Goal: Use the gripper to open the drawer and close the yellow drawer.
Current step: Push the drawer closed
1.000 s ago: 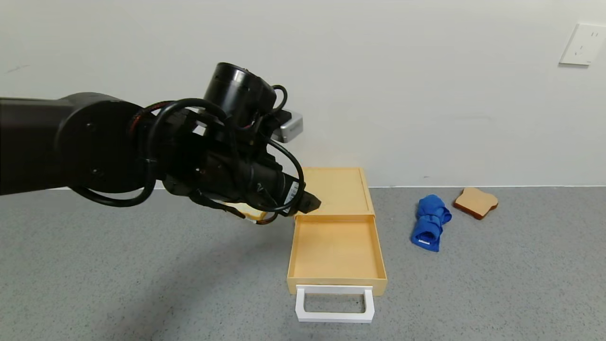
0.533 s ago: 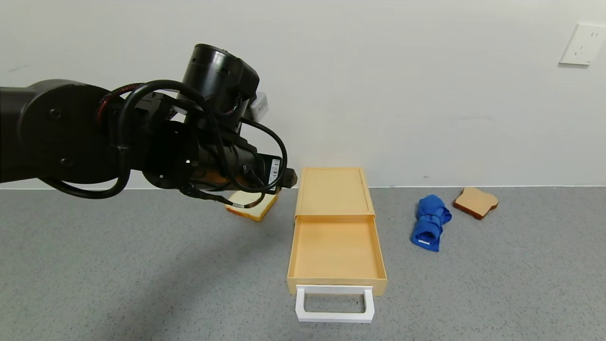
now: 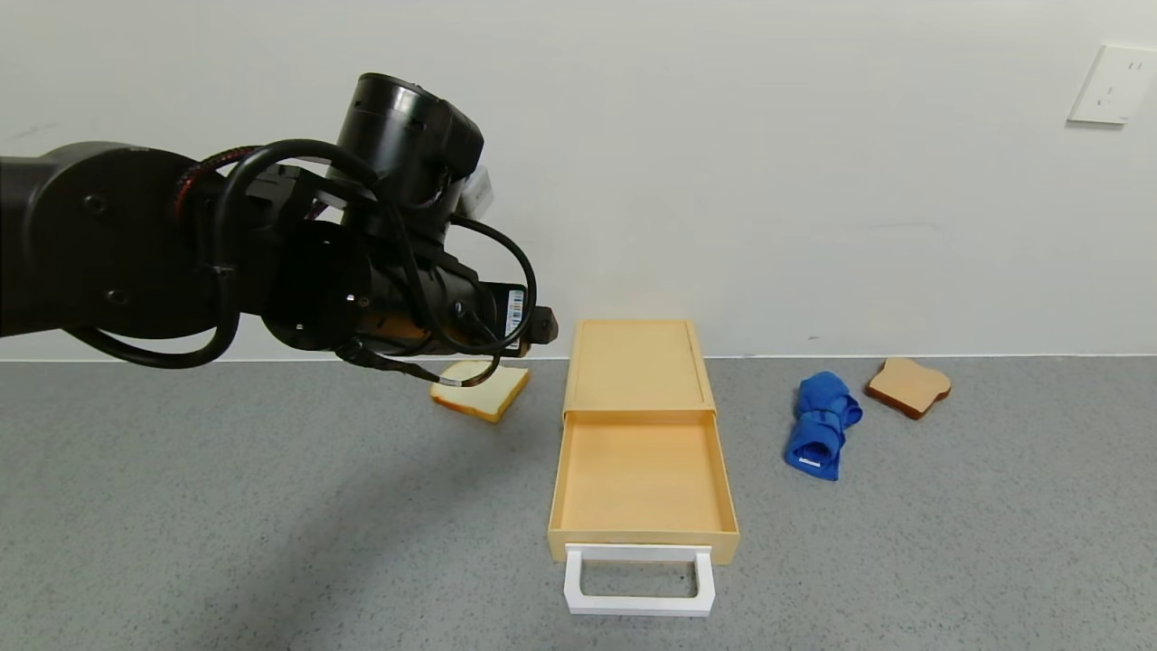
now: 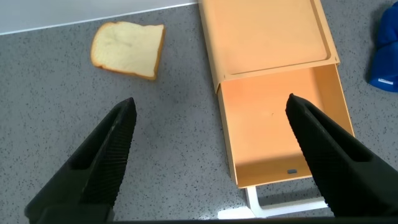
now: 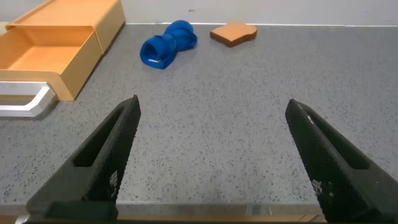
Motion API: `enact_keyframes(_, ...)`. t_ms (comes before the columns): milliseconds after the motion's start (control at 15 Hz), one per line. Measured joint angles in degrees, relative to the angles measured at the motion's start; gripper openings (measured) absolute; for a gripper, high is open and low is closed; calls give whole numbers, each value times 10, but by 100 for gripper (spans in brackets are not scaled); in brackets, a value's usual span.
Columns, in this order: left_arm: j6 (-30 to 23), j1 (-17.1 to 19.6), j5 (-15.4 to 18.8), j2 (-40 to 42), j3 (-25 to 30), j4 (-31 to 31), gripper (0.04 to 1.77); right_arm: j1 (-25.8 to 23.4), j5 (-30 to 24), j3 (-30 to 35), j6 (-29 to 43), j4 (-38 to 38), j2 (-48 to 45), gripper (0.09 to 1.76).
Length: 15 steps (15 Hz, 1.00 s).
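Left gripper [image 3: 542, 325] hovers wide open, empty; drawer [image 3: 640, 484] pulled out, handle [image 3: 639, 580] toward robot.

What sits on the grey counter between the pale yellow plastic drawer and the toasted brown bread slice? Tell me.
A rolled blue cloth lies between the open drawer and the brown bread slice, touching neither; the head view shows it.

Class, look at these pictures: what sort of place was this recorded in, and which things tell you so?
Probably a robot test bench in a lab, not a home. A bare grey speckled counter meets a plain white wall with a wall socket. Only props lie out: an open yellow drawer, bread slices and a rolled blue cloth.
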<state>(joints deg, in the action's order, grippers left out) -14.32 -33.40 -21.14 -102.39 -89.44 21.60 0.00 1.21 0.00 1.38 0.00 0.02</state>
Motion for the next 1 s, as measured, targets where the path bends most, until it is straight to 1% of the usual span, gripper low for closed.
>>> enact_keyframes(333,-7,-2,0,-2,1,9,173,0,0,0,0,0,0,171)
enact_keyframes(467,-29,-9,0,-8,-8,48,173,0,0,0,0,0,0,171)
enact_keyframes(600,-73,-25,0,-22,-30,100,173,0,0,0,0,0,0,171)
enact_keyframes(800,-139,-57,0,-61,-84,185,173,0,0,0,0,0,0,171)
enact_keyframes(933,-169,-80,6,-89,-118,230,173,0,0,0,0,0,0,171)
enact_keyframes(1000,-174,-92,10,-101,-127,240,173,0,0,0,0,0,0,171)
